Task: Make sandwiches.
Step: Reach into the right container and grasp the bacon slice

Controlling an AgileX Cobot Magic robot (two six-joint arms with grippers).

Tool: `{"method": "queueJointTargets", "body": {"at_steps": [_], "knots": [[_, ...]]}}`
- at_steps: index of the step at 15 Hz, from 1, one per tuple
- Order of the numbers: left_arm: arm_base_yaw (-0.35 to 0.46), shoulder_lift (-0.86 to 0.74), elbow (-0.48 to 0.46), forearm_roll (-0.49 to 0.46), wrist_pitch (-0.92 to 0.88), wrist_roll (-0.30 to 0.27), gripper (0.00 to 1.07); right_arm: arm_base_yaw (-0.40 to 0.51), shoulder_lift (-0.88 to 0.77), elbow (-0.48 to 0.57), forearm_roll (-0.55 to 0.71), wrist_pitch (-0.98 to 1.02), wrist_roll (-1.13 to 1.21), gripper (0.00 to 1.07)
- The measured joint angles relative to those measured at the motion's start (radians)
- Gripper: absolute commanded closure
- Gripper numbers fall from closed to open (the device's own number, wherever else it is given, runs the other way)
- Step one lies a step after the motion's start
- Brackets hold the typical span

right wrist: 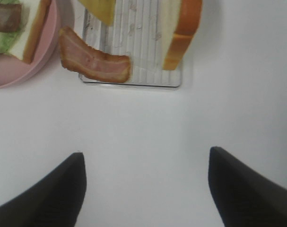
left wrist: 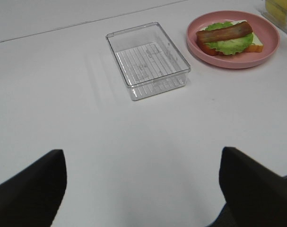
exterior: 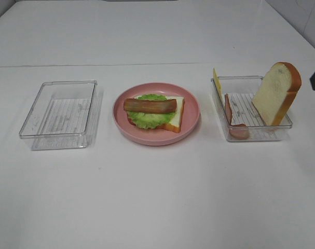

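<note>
right claw [right wrist: 145, 152], jaws apart, near tilted bread slice [right wrist: 178, 28]

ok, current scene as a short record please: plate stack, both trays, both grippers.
plate: pink plate, carries the stack
stack on plate: bread slice at bottom, lettuce leaf on it, meat strip on top
left tray: nothing in it
right tray: cheese square, second meat strip, second bread slice standing tilted
left gripper: open, holding nothing
right gripper: open, holding nothing
</note>
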Motion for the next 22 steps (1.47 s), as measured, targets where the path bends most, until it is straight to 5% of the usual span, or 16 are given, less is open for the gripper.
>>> {"method": "queueJointTargets", "body": {"at_steps": [6,13,19,22], "knots": [[0.000,0.000,0.000,-0.003,-0.001,0.000,0.23,0.029,0.308,-0.205,0.197,0.063,-0.123,0.43],[0.000,0.000,0.000,-0.003,-0.002,0.000,0.23,0.237,0.514,-0.416,0.083,0.068,0.082,0.43],[0.000,0.000,0.000,-0.003,-0.002,0.000,0.23,0.248,0.717,-0.510,0.001,0.105,0.201,0.43],[0.000,0.000,0.000,-0.003,-0.002,0.000,0.23,0.248,0.758,-0.511,-0.032,0.051,0.230,0.52]]}}
